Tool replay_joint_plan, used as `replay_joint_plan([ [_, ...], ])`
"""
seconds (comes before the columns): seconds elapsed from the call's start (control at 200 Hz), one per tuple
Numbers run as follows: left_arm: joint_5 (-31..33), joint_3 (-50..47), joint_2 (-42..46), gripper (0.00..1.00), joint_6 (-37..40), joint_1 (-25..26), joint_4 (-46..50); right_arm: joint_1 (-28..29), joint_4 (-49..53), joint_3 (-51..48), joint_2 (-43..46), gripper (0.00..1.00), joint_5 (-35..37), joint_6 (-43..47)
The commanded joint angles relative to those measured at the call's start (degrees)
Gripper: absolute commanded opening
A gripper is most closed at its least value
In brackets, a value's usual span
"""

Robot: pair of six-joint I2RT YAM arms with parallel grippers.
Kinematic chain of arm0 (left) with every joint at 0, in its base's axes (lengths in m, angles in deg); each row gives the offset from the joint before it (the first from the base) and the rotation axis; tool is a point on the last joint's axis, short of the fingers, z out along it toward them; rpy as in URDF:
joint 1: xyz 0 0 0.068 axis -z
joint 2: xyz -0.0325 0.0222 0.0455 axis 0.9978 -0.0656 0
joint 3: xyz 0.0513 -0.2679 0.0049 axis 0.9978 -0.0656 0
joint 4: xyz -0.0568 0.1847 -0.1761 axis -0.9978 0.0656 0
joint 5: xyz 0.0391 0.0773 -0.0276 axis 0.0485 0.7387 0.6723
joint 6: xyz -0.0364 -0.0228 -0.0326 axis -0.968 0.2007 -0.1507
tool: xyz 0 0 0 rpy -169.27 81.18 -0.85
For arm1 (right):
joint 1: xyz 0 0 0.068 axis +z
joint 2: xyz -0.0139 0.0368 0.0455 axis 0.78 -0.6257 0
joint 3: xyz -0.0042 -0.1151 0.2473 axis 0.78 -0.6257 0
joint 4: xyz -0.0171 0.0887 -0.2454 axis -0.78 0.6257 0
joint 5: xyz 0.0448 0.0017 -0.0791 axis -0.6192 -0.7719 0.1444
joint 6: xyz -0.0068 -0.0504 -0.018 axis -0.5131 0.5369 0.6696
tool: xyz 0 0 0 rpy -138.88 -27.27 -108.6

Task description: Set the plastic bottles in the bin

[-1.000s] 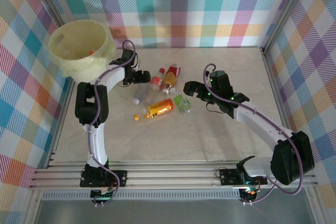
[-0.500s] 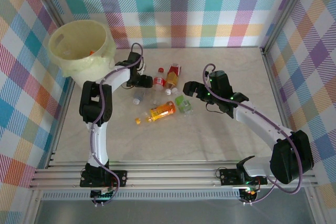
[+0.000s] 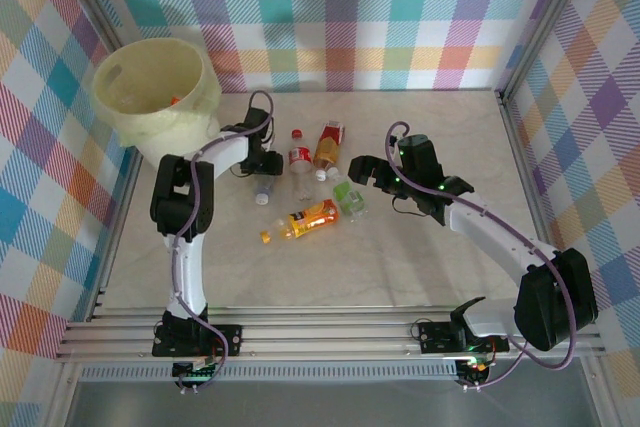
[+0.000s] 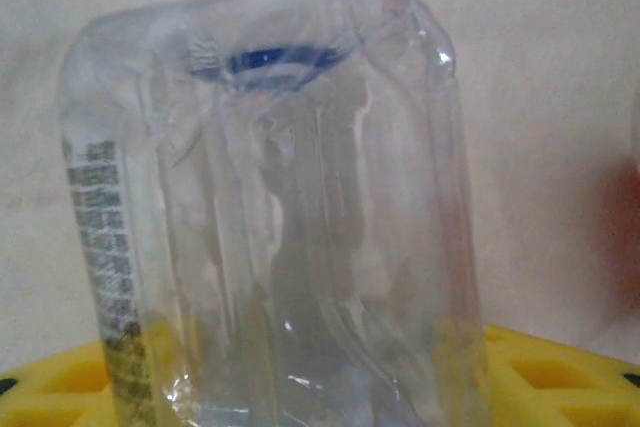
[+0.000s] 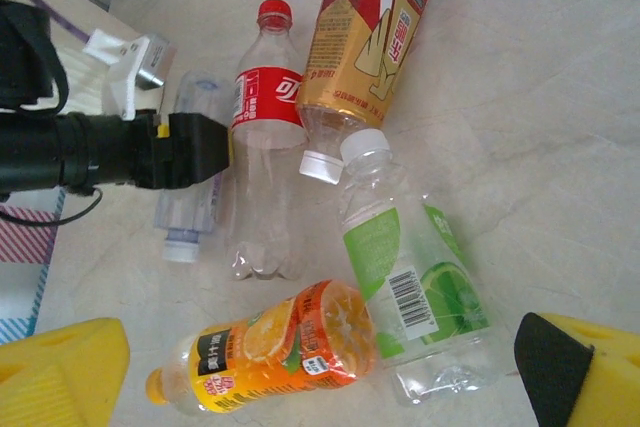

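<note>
Clear bottle (image 4: 290,207): thin transp. plastic, glossy, creased & dented; we see a see-through printed film label.
Red-label bottle (image 5: 265,167): clear smooth plastic; shiny film label, red plastic cap.
Orange bottle (image 5: 290,342): glossy printed film wrap.
Green-label bottle (image 5: 410,277): clear plastic, crumpled nr base; white plastic cap.
Bin (image 3: 165,122): cream plastic, semi-matt; looks slightly translucent to us.
Table (image 3: 400,257): smooth, marble-look, low sheen.
Walls (image 3: 400,17): plaid cloth, matt.
Rails (image 3: 330,332): bare metal, dull sheen.
</note>
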State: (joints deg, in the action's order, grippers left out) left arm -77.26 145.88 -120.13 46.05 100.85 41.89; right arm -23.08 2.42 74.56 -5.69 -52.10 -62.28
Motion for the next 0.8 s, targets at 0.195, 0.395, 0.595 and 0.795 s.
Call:
replay_joint_plan([
  [0.195,-1.7,-10.6,18.0,0.51,-6.4,0.3,-7.1,0.1,-0.1,-0.8,1.8,1.0,4.4,6.9],
  [0.395,-6.3,-14.4,29.1,0.5,-9.7,0.3,-10.6,0.1,0.3,1.5,0.7,1.0,3.7,8.5],
  [0.595,-8.7,-15.0,40.0,0.5,-10.9,0.2,-14.6,0.1,-1.5,1.7,0.7,1.0,1.8,8.6],
  [0.795,-1.7,-7.9,44.7,0.5,-11.0,-0.4,-12.9,0.1,-1.5,1.7,1.6,1.0,1.5,8.7],
])
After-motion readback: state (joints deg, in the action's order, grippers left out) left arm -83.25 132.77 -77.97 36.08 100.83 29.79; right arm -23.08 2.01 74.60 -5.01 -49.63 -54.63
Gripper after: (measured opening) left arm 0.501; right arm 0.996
